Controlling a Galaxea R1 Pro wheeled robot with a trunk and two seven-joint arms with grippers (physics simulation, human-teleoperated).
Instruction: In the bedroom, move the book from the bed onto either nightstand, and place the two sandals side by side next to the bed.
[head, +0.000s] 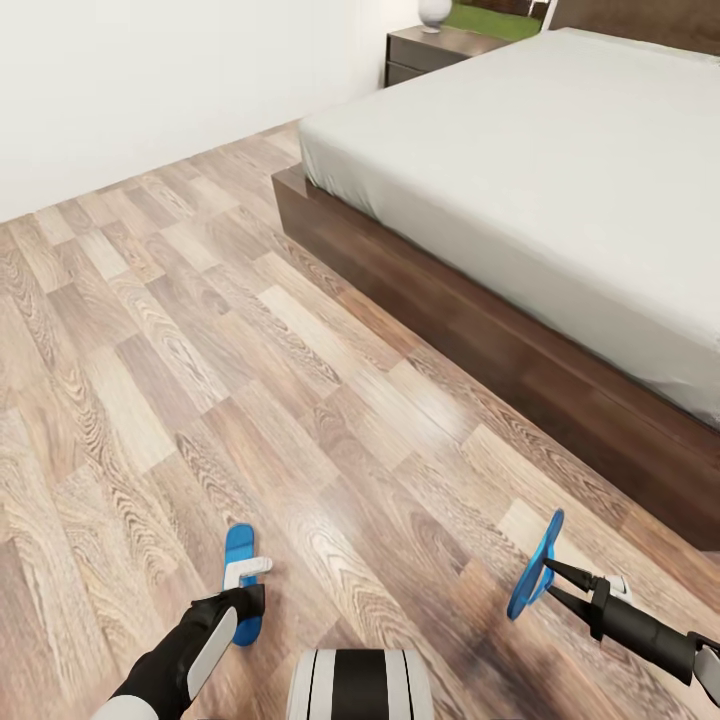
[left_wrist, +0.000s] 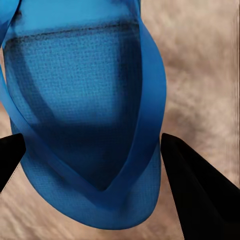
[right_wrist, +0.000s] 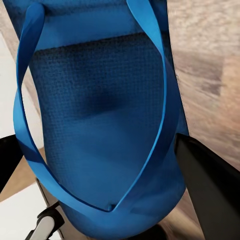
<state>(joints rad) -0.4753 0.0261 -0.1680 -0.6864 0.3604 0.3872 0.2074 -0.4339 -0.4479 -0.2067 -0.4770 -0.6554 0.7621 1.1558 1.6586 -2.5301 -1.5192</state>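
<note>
One bright blue sandal (head: 238, 560) lies flat on the wood floor at the lower left. My left gripper (head: 246, 603) is over it, and its dark fingers (left_wrist: 197, 190) press both edges of the sole (left_wrist: 85, 100). My right gripper (head: 548, 580) is shut on the other sandal (head: 533, 565), which stands on edge above the floor near the bed frame (head: 450, 310). That sandal (right_wrist: 105, 125) sits between the right fingers (right_wrist: 210, 185). The bed's pale mattress (head: 540, 170) is bare where it shows. The book is out of view. A dark nightstand (head: 430, 50) stands at the far corner.
A white round object (head: 435, 12) rests on the nightstand. A white wall (head: 150, 90) runs along the left. Wood-plank floor (head: 250, 330) spreads between the wall and the bed. My own base (head: 360, 685) shows at the bottom edge.
</note>
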